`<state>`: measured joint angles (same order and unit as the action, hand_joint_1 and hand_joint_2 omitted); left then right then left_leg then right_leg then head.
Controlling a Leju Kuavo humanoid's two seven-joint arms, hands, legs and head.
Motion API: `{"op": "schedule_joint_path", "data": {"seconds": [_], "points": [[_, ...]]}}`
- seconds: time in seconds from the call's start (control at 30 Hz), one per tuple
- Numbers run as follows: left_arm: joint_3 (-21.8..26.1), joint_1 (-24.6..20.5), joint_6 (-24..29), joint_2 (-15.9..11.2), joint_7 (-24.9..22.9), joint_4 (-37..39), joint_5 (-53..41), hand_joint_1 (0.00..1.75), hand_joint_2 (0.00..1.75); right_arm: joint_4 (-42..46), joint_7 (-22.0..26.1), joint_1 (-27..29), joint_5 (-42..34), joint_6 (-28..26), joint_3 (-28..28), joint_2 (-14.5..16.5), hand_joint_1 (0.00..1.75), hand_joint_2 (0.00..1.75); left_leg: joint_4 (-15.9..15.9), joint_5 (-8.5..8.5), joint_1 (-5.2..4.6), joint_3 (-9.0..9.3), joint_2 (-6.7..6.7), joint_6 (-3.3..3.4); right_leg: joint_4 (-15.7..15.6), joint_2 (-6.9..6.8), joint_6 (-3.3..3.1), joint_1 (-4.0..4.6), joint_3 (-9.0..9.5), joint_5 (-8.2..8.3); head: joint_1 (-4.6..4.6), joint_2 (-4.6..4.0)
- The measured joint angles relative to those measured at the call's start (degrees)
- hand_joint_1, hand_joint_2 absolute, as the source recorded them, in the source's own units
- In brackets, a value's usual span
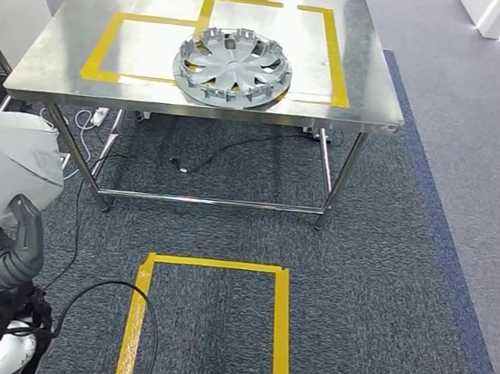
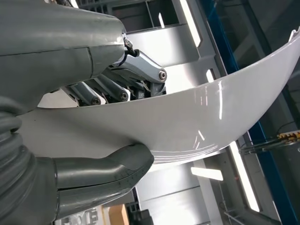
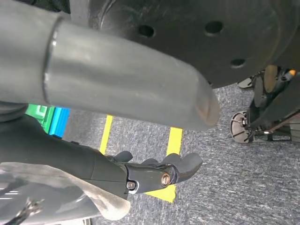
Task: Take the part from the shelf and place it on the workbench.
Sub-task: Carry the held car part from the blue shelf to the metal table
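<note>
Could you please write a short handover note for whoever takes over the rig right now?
Left robot hand: grips the white curved panel between thumb and fingers, held low at the robot's left side.
Right robot hand: hangs low over the carpet; a pale sheet lies against it, and I cannot tell whether it is gripped.
Steel table: ahead, beyond the yellow floor square; a hubcap already lies on it.
Done: the panel is in hand.
Left: step up to the table and set the panel down, probably on the bare surface beside the hubcap.
</note>
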<state>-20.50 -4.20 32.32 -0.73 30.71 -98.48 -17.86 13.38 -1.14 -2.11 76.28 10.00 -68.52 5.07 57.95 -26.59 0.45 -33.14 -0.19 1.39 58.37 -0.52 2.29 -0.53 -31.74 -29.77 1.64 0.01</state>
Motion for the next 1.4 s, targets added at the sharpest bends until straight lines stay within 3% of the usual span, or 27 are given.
{"op": "schedule_joint_path", "data": {"seconds": [0.03,0.13,0.17,0.2,0.27,0.33,0.37,0.5,0.57,0.63,0.67,0.7,0.77,0.83,0.87,1.0,1.07,1.13,1.17,1.2,1.23,1.3,1.37,1.4], "points": [[0.01,-0.03,-0.07,0.02,0.0,-0.04,0.0,1.75,1.75,0.0,0.03,-0.06,0.02,-0.01,0.0,0.0,0.0,0.0,-0.19,0.02,0.08,0.18,-0.01,0.36,2.53,0.11,0.22,-0.05,-1.33,-1.32,0.15,0.0],[0.02,0.07,-0.25,0.06,-0.01,-0.08,0.0,1.75,1.75,0.0,0.07,0.01,0.08,-0.01,0.0,0.0,0.0,0.0,-0.16,-0.28,-0.11,0.34,-0.07,0.92,14.24,0.32,0.48,-0.08,-8.03,-5.56,0.49,-0.01],[0.02,0.11,-0.32,0.05,-0.01,-0.08,0.0,1.75,1.75,0.0,0.07,0.1,0.11,-0.01,0.0,0.0,0.0,0.0,-0.14,-0.42,-0.19,0.47,-0.14,0.99,15.99,0.33,0.46,-0.07,-9.39,-5.39,0.5,-0.01],[0.02,0.14,-0.4,0.05,-0.01,-0.08,0.0,1.75,1.75,0.0,0.09,0.16,0.14,-0.02,0.0,0.0,0.0,0.0,-0.12,-0.62,-0.25,0.7,-0.24,0.99,15.33,0.34,0.36,-0.06,-9.57,-4.0,0.51,-0.01],[0.02,0.14,-0.5,0.07,-0.01,-0.08,0.0,1.75,1.75,0.0,0.18,0.18,0.23,-0.03,0.0,0.0,0.0,0.0,-0.11,-1.19,-0.33,1.44,-0.43,0.84,8.12,0.44,-0.09,-0.02,-6.84,0.81,0.53,-0.01],[0.02,0.13,-0.56,0.08,-0.01,-0.09,0.0,1.75,1.75,0.0,0.28,0.1,0.32,-0.03,0.0,0.0,0.0,0.0,0.02,-1.81,-0.56,1.95,-0.54,0.4,1.28,0.58,-0.64,0.13,-3.44,3.31,0.48,0.0],[0.03,0.12,-0.58,0.08,-0.01,-0.09,-0.01,1.75,1.75,0.0,0.32,0.07,0.36,-0.03,0.0,0.0,0.0,0.0,0.06,-2.03,-0.62,2.03,-0.56,0.14,-0.17,0.63,-0.86,0.23,-2.59,3.34,0.42,0.0],[0.07,0.04,-0.59,0.08,0.01,-0.21,-0.06,1.75,1.75,0.01,0.51,0.17,0.4,-0.01,0.01,0.07,0.0,0.0,1.13,-3.24,-0.52,2.07,-0.53,-1.03,-1.05,0.55,-1.82,0.03,-1.37,2.63,0.24,0.0],[0.08,-0.03,-0.61,0.07,0.03,-0.28,-0.08,1.75,1.75,0.02,0.63,0.1,0.46,0.03,0.02,0.12,0.0,0.0,6.63,-5.79,-0.28,-0.33,-0.42,-1.69,-1.32,0.43,-2.35,-0.19,-0.5,2.22,-0.02,-0.01],[0.08,0.06,-0.67,0.05,0.04,-0.29,-0.07,1.75,1.75,0.01,0.66,0.09,0.53,0.11,0.02,0.14,0.0,0.0,14.49,-8.5,0.01,-4.7,-0.37,-2.16,-1.32,0.37,-2.54,-0.21,0.2,1.57,-0.15,-0.01],[0.09,0.14,-0.69,0.05,0.04,-0.29,-0.07,1.75,1.75,0.0,0.66,0.14,0.54,0.15,0.02,0.15,0.0,0.0,16.7,-8.57,0.11,-6.26,-0.36,-2.29,-1.32,0.37,-2.49,-0.22,0.6,1.23,-0.14,-0.01],[0.09,0.17,-0.72,0.04,0.04,-0.29,-0.07,1.75,1.75,0.0,0.66,0.18,0.54,0.16,0.02,0.16,0.0,0.0,16.74,-7.41,0.19,-6.82,-0.34,-2.36,-1.32,0.38,-2.4,-0.24,1.07,0.86,-0.15,-0.01],[0.1,0.18,-0.73,0.04,0.04,-0.29,-0.07,1.75,1.75,0.0,0.66,0.2,0.55,0.15,0.02,0.17,0.0,0.0,10.6,-2.36,0.32,-4.95,-0.17,-2.34,-1.31,0.43,-2.06,-0.33,2.32,-0.02,-0.15,-0.01],[0.09,0.11,-0.76,0.05,0.01,-0.29,-0.07,1.75,1.75,0.0,0.68,0.12,0.55,0.14,0.02,0.16,0.0,0.0,3.93,0.43,0.13,-2.25,0.14,-2.02,-1.27,0.44,-1.34,-0.18,3.05,-0.98,-0.34,-0.01],[0.1,0.09,-0.79,0.05,-0.02,-0.3,-0.07,1.75,1.75,0.0,0.7,0.07,0.55,0.14,0.02,0.16,0.0,0.0,2.19,0.41,-0.01,-1.5,0.23,-1.67,-1.36,0.39,-0.93,-0.1,3.08,-1.34,-0.35,-0.01],[0.15,0.12,-0.83,0.05,-0.03,-0.34,-0.1,1.75,1.75,0.0,0.73,0.04,0.56,0.1,0.02,0.2,0.0,0.0,1.0,-1.05,-0.09,-0.2,-0.13,0.4,-0.26,0.16,0.63,-0.17,3.49,-1.92,-0.05,0.0],[0.17,0.09,-0.83,0.1,-0.03,-0.39,-0.1,1.75,1.75,0.0,0.74,-0.12,0.57,0.07,0.01,0.2,0.0,0.0,0.81,-1.5,-0.02,0.56,-0.18,1.1,4.26,0.3,0.98,-0.19,0.91,-4.25,0.15,0.0],[0.17,0.12,-0.83,0.12,-0.03,-0.4,-0.1,1.75,1.75,0.0,0.73,-0.15,0.56,0.06,0.0,0.2,0.0,0.0,0.83,-2.05,-0.23,0.95,-0.22,1.49,11.87,0.36,1.2,-0.16,-4.12,-7.11,0.28,-0.01],[0.17,0.21,-0.83,0.12,-0.03,-0.4,-0.09,1.75,1.75,0.0,0.72,-0.06,0.56,0.05,0.0,0.2,0.0,0.0,0.84,-2.37,-0.37,1.22,-0.28,1.56,14.53,0.37,1.18,-0.15,-6.38,-7.53,0.3,-0.01],[0.17,0.27,-0.82,0.12,-0.03,-0.4,-0.09,1.75,1.75,0.0,0.71,0.05,0.55,0.04,0.0,0.2,0.0,0.0,0.84,-2.76,-0.52,1.65,-0.36,1.6,15.24,0.38,1.05,-0.11,-7.73,-6.71,0.31,-0.01],[0.17,0.32,-0.82,0.12,-0.03,-0.4,-0.09,1.75,1.75,0.0,0.71,0.15,0.55,0.03,0.0,0.2,0.0,0.0,0.84,-3.22,-0.66,2.28,-0.44,1.61,13.67,0.39,0.74,-0.05,-7.95,-4.65,0.34,-0.01],[0.17,0.34,-0.83,0.13,-0.03,-0.4,-0.09,1.75,1.75,0.0,0.72,0.21,0.55,0.02,0.0,0.19,0.0,0.0,0.76,-4.31,-0.88,3.78,-0.49,1.55,6.91,0.41,-0.26,0.25,-6.3,0.89,0.28,-0.01],[0.17,0.36,-0.83,0.13,-0.03,-0.39,-0.09,1.75,1.75,0.0,0.73,0.2,0.54,0.02,0.0,0.15,0.0,0.0,0.63,-5.23,-0.9,4.76,-0.46,1.18,2.24,0.46,-1.28,0.73,-4.97,2.92,-0.02,-0.01],[0.19,0.46,-0.83,0.13,-0.04,-0.39,-0.09,1.75,1.75,0.0,0.71,0.23,0.53,0.01,0.0,0.13,0.0,0.0,0.65,-5.49,-0.86,5.09,-0.43,0.88,1.46,0.48,-1.69,0.93,-4.77,2.73,-0.15,-0.01]]}}
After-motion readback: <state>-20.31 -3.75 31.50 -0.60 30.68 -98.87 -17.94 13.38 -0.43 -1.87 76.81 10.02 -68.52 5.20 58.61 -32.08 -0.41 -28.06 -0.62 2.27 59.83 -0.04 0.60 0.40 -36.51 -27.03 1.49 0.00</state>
